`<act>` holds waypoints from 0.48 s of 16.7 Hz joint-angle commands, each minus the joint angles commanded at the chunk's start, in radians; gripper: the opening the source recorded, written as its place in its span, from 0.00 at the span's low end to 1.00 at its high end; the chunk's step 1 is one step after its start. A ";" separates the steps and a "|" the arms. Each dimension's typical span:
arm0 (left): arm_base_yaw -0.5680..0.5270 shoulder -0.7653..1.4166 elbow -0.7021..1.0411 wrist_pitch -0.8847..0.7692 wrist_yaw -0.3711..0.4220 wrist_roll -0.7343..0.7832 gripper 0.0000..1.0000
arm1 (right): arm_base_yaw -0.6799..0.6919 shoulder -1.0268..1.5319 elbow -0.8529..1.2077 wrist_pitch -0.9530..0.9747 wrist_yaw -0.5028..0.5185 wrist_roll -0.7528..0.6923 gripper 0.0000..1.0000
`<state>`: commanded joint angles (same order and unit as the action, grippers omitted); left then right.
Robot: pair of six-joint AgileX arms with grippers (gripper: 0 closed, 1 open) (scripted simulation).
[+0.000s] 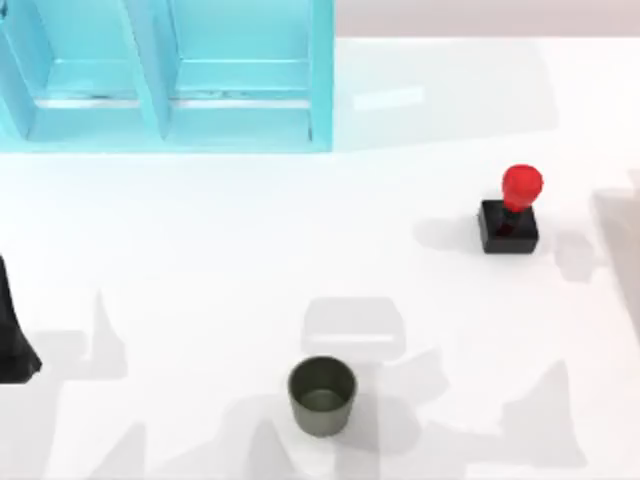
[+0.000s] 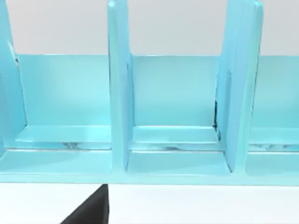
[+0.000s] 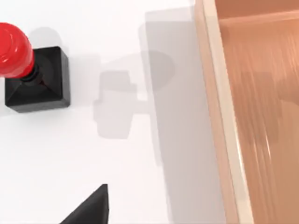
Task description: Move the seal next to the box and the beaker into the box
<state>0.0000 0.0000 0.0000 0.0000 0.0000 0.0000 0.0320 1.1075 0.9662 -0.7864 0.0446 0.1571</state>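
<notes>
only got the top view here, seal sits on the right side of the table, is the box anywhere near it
Observer: Yes. The right wrist view shows a wooden box with a pale rim just past the seal, a strip of bare table between them.
Operator: anything in the box yet
Observer: The part of its floor that the right wrist view shows is bare; the beaker stands out on the table near the front edge.
Operator: what is the blue thing top left
Observer: A light blue rack; the left wrist view looks into it and shows upright dividers splitting it into open bays.
</notes>
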 joint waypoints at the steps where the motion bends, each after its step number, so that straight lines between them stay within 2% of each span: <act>1: 0.000 0.000 0.000 0.000 0.000 0.000 1.00 | 0.011 0.109 0.087 -0.075 0.004 0.012 1.00; 8: 0.000 0.000 0.000 0.000 0.000 0.000 1.00 | 0.126 0.794 0.700 -0.506 0.007 0.090 1.00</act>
<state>0.0000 0.0000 0.0000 0.0000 0.0000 0.0000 0.1575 1.9018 1.6658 -1.2924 0.0518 0.2471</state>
